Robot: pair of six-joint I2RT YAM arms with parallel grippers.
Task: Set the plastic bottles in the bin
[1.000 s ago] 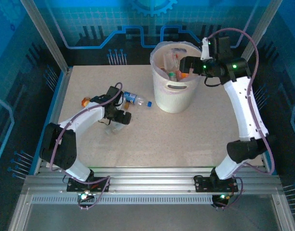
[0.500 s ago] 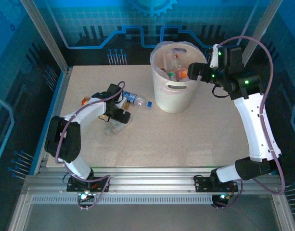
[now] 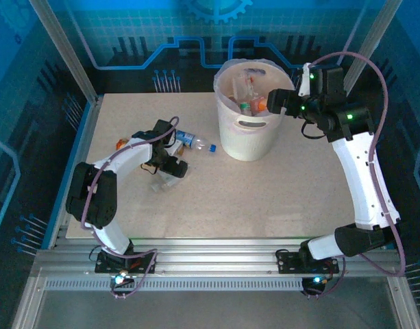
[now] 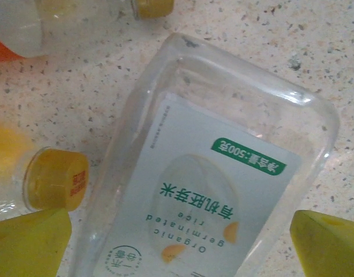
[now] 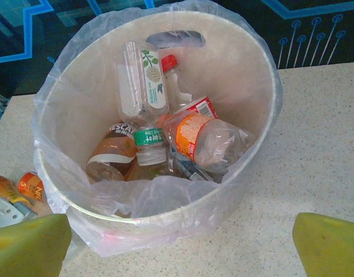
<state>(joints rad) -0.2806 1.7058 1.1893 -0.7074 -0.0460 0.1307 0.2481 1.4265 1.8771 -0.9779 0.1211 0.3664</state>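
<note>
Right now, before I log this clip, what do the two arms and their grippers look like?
Both the left arm and right arm have white link shells with black joint housings. A mauve cable loops along each. Small green lights glow on the right arm's joints. In both wrist views the fingertips are blunt yellow wedges.

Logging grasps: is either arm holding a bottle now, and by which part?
Nothing is held. Left fingers stand open astride a clear bottle; right fingers open facing the bin.
</note>
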